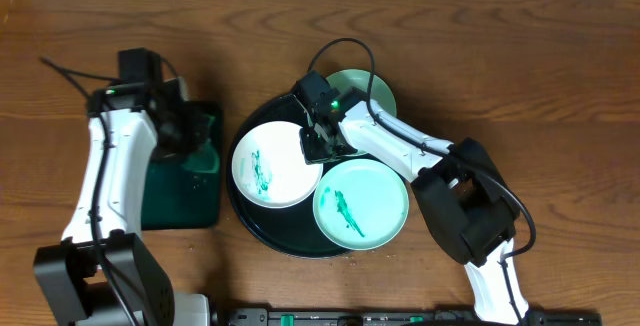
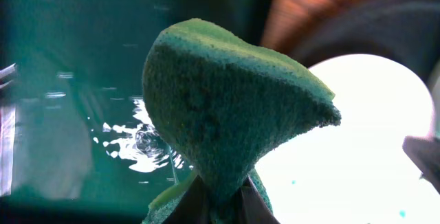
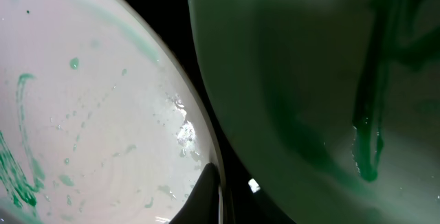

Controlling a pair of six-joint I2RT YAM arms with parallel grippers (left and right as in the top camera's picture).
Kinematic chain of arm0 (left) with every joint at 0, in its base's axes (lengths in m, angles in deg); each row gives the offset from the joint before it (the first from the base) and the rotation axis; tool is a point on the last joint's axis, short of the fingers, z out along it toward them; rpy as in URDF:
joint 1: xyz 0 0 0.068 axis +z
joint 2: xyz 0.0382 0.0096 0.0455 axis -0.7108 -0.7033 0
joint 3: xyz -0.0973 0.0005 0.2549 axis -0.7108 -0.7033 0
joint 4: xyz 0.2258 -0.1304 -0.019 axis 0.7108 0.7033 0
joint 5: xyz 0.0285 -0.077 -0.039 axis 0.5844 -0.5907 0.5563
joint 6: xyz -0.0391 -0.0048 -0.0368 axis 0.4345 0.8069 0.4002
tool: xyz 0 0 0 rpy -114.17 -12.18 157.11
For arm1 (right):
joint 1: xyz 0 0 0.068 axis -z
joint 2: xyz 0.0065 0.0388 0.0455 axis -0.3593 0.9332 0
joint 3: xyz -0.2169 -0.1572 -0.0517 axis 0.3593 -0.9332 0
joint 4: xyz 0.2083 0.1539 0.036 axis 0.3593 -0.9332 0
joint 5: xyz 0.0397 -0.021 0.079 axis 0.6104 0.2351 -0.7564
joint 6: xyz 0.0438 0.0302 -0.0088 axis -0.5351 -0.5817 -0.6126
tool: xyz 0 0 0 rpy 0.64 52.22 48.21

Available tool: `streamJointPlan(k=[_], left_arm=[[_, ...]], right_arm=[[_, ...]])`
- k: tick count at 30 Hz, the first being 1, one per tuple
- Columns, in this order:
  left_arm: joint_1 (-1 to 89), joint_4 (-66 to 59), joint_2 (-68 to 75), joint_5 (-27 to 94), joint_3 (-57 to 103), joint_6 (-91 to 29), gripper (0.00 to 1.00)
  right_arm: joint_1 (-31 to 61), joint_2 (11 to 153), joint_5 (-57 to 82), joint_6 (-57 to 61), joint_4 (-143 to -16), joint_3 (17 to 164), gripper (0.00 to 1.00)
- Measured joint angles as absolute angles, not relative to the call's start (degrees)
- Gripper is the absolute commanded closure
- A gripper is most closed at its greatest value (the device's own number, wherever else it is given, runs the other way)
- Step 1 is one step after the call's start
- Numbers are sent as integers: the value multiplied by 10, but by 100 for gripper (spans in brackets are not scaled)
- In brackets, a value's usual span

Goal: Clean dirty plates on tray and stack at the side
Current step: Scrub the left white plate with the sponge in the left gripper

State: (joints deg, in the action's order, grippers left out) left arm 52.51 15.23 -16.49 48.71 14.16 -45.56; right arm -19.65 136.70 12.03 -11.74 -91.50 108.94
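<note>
Step in hand: wash stage, none of the three plates cleaned or stacked yet, judging by the smears and by all of them lying on the round tray (image 1: 268,228).
White plate (image 1: 275,164): left half of the round tray, green scribble on its face.
Near mint plate (image 1: 361,203): near-right on the tray, green streak across it.
Far mint plate (image 1: 375,88): far-right edge of the tray, partly hidden under the right arm.
Left gripper (image 2: 223,207): clamped on the narrow base of a green sponge (image 2: 227,107), over the wet green tray (image 1: 175,201) left of the round tray.
Right gripper (image 1: 318,144): low at the white plate's right rim; one finger (image 3: 205,193) shows against that rim, and the gripper is closed.
Next move calls for: the right arm steadying the white plate, the sponge carried right onto its smears.
Stack site: bare table (image 1: 500,46) right of the tray looks suitable.
</note>
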Motion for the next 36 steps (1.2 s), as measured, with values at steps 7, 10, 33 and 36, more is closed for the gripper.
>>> streamJointPlan(k=[7,10,33,36], left_arm=[[434,112,-167,471,110,-375,93],[397,84,-178,496,77,-328,93],[337,-28,-280,366,38,-367,93],[336,-25,-280,395,40,-339,93]], right_arm=[[-196,1367,120,-117,-915,1089,99],[-196,1367,120,-117,-915,1089,99],[-196,1367,119,-117,-913,1089,99],[-196,1367,119,-117,-913,1089,99]])
